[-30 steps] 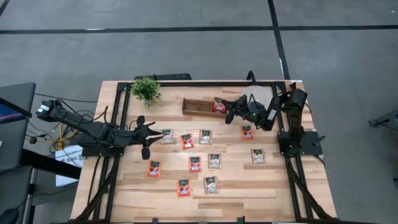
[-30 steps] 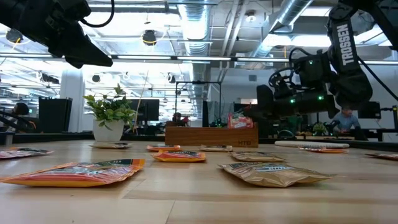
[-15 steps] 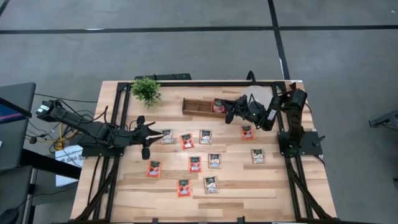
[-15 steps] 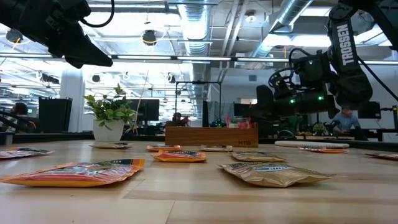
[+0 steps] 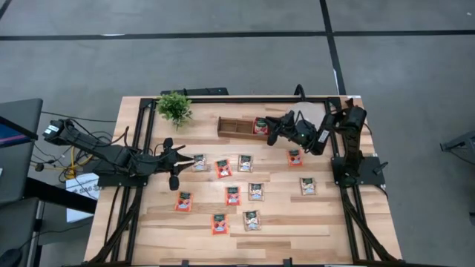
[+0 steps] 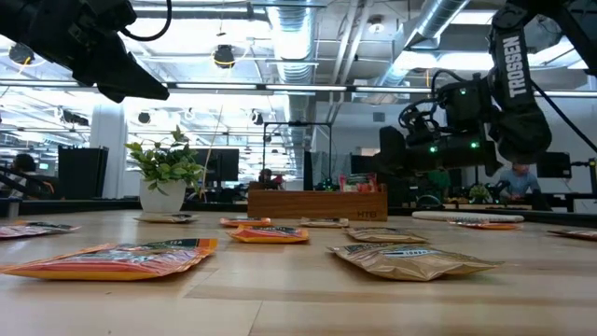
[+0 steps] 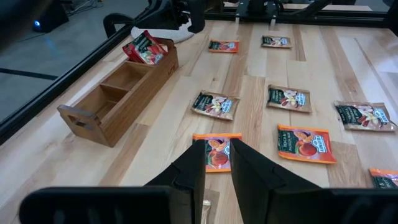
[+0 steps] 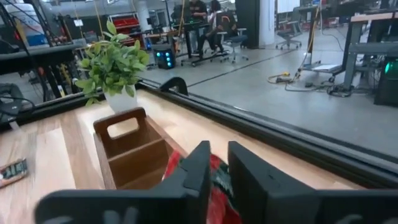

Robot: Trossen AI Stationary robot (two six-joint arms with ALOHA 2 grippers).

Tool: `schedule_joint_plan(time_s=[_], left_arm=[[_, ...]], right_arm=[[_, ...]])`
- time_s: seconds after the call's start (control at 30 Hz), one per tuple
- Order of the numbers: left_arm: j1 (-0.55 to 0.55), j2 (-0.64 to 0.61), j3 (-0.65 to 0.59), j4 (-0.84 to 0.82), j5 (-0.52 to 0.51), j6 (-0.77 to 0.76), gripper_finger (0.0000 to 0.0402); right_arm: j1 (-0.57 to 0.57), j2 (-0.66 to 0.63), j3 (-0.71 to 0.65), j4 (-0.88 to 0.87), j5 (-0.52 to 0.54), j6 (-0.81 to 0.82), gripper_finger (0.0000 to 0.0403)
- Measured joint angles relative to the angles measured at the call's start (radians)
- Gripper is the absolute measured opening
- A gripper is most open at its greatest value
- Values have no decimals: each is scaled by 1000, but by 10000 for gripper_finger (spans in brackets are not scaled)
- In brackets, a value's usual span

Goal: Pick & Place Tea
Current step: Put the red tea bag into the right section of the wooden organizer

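tea sachets (image 5: 233,195): loose on the worktop (image 5: 297,222), red ones leaning in wooden tray (image 5: 236,127) end compartment | likely light, thin, crinkly, slippery; pinch an edge | right pincer (image 5: 272,131) over that compartment, fingers narrowly parted, grip uncertain | left pincer (image 5: 173,159) parked, slightly parted, empty

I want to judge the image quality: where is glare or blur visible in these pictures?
Low view: bright ceiling lights glare, and the nearest sachets look soft. Right wrist view: the right gripper and red sachet are blurred. High view: even light, faint shadows.
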Motion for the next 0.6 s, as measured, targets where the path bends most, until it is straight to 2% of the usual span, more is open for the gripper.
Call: schedule_joint_plan(time_s=[0.17,0.33,0.6], left_arm=[[0,0,0,0,0,0,67],[0,0,0,0,0,0,67],[0,0,0,-1,0,2,66]], right_arm=[[-9,0,78,-100,-6,-25,5],[-8,0,160,-249,-7,-25,9],[35,-50,168,-294,35,-30,2]])
